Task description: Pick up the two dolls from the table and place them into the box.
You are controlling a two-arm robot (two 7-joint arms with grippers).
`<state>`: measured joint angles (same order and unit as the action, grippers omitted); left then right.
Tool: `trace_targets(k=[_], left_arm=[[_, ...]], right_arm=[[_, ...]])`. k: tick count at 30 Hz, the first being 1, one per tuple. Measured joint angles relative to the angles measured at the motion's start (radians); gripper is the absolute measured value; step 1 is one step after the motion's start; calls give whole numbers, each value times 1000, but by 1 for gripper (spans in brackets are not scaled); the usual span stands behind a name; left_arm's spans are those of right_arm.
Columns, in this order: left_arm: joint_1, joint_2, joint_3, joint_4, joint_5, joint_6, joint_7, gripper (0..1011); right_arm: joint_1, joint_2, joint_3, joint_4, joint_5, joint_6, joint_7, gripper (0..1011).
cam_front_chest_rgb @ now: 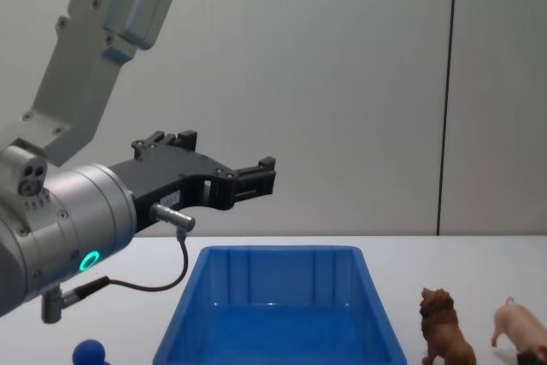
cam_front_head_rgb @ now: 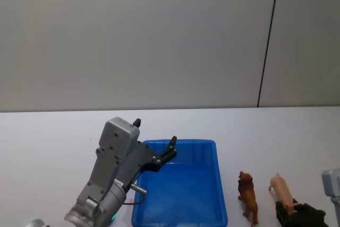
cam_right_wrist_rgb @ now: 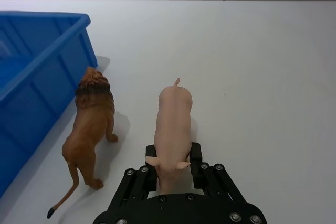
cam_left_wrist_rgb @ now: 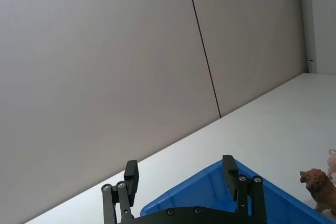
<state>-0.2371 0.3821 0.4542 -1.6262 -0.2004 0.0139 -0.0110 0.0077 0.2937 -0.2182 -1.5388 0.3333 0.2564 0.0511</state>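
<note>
The pale pink pig (cam_right_wrist_rgb: 173, 114) stands on the white table (cam_front_head_rgb: 53, 136), and my right gripper (cam_right_wrist_rgb: 173, 163) is shut on its head, one finger on each side. The brown maned lion (cam_right_wrist_rgb: 93, 124) stands just beside it, between the pig and the blue box (cam_right_wrist_rgb: 47, 22). In the head view the lion (cam_front_head_rgb: 248, 194) and pig (cam_front_head_rgb: 281, 188) are right of the box (cam_front_head_rgb: 180, 143), with the right gripper (cam_front_head_rgb: 293, 212) at the pig's near end. My left gripper (cam_front_head_rgb: 155, 132) hovers open above the box's far left corner, its fingers (cam_left_wrist_rgb: 229, 171) spread wide and holding nothing.
A grey wall with a dark vertical seam (cam_front_head_rgb: 268, 41) rises behind the table. A small blue knob (cam_front_chest_rgb: 88, 352) shows low on the left in the chest view. Bare tabletop stretches left of the box and behind it.
</note>
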Motion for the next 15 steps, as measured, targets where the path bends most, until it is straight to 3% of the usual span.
trace_targets(k=[15], left_arm=[[0, 0, 0, 0, 0, 0, 0, 1001]], right_arm=[[8, -7, -6, -58, -59, -68, 8, 349]])
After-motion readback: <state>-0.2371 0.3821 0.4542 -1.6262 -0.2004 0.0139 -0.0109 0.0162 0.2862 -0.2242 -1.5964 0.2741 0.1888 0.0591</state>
